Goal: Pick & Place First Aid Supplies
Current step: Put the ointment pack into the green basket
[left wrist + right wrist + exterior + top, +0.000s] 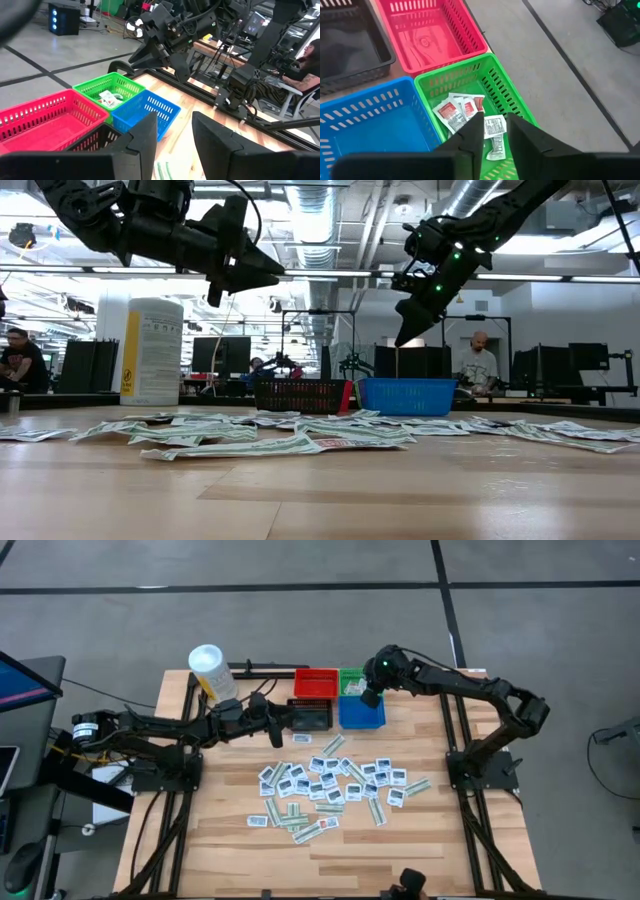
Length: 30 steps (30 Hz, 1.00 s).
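Note:
The first aid supplies [335,785], small white packets and pale strips, lie scattered in the middle of the table. A few more packets [455,112] lie on the floor of the green bin [495,75]. My right gripper [496,135] hangs open above the green bin's near part, slanting down. A printed white packet [494,126] shows in the gap between its fingers, and I cannot tell whether they touch it. My left gripper [175,145] hovers open and about level beside the black bin [310,715], with nothing between its fingers.
Red bin [315,683], green bin [350,675], black bin and blue bin [362,715] stand in a block at the table's far middle. A white tub with a yellow label [210,670] stands at the far left. People sit in the room behind the table.

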Tool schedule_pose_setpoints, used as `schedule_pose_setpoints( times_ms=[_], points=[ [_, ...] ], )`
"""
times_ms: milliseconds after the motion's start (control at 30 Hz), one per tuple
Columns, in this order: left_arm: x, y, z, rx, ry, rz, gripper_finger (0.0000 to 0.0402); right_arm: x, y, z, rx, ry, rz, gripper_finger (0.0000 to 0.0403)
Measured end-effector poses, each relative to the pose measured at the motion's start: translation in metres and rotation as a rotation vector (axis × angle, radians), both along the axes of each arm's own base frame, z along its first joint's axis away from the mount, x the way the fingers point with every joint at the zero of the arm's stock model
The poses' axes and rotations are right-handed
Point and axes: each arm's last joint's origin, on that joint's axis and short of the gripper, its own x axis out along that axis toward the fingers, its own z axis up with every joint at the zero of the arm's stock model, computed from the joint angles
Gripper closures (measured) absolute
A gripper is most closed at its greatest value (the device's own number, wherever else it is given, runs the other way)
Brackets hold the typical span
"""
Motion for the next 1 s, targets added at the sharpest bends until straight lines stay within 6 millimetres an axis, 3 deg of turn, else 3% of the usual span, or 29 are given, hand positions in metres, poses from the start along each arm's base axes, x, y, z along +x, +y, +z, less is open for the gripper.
schedule_pose_setpoints(
  times_ms=[233,633,1000],
  points=[
    [0.0,0.0,0.0,-0.001,0.0,-0.014,0.028,0.0,0.0,0.0,0.017,-0.022,-0.025,0.029],
    [-0.001,-0.001,-0.009,-0.009,0.091,-0.019,0.028,0.011,0.015,0.0,0.02,-0.023,0.03,0.0295],
    [-0.003,-0.003,-0.017,0.227,0.271,-0.076,0.028,0.02,0.028,0.0,0.021,-0.022,0.082,0.0296]
  ],
)
